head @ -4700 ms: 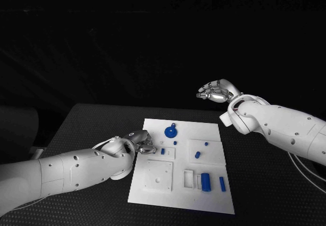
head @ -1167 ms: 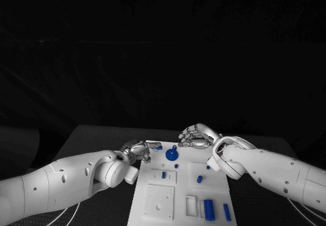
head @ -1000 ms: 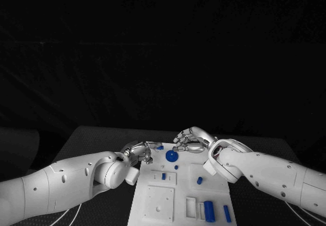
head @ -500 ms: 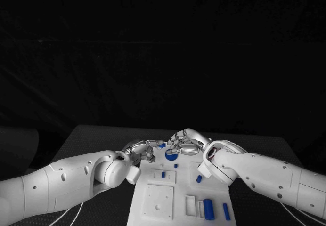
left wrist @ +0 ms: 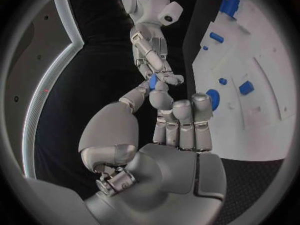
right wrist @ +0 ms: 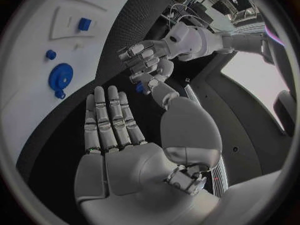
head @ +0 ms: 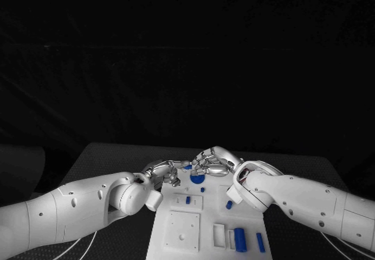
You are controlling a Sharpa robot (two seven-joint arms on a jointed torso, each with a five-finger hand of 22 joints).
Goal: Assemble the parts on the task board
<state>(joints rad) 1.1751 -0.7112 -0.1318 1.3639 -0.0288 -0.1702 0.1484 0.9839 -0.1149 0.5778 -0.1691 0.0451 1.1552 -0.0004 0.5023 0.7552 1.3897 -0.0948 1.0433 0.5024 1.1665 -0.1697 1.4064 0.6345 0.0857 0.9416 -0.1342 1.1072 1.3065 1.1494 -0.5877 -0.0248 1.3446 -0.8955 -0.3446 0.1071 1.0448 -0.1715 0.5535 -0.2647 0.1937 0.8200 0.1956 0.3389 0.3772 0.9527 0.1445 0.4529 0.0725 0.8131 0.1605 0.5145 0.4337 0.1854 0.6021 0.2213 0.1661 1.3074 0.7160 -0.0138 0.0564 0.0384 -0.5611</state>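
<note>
My left hand (head: pixel 166 172) hangs over the far left corner of the white task board (head: pixel 251 214) and pinches a small blue part (head: pixel 187 167) at its fingertips. My right hand (head: pixel 209 162) is up against it from the right, fingers stretched out. Its thumb tip lies beside the small blue part (right wrist: pixel 140 88), and its fingertips reach the same part (left wrist: pixel 152 81) in the left wrist view. I cannot tell whether they press on it. A round blue part (head: pixel 198 179) lies on the board just below both hands.
Nearer me on the board are a blue cylinder (head: pixel 240 239), a thin blue bar (head: pixel 259 242), and small blue pieces (head: pixel 230 205) (head: pixel 187 200). White raised panels and recesses cover the rest. Black table surrounds the board.
Over the last second my right hand has moved left until it meets the small blue part in my left hand. The left hand has risen and moved farther from me.
</note>
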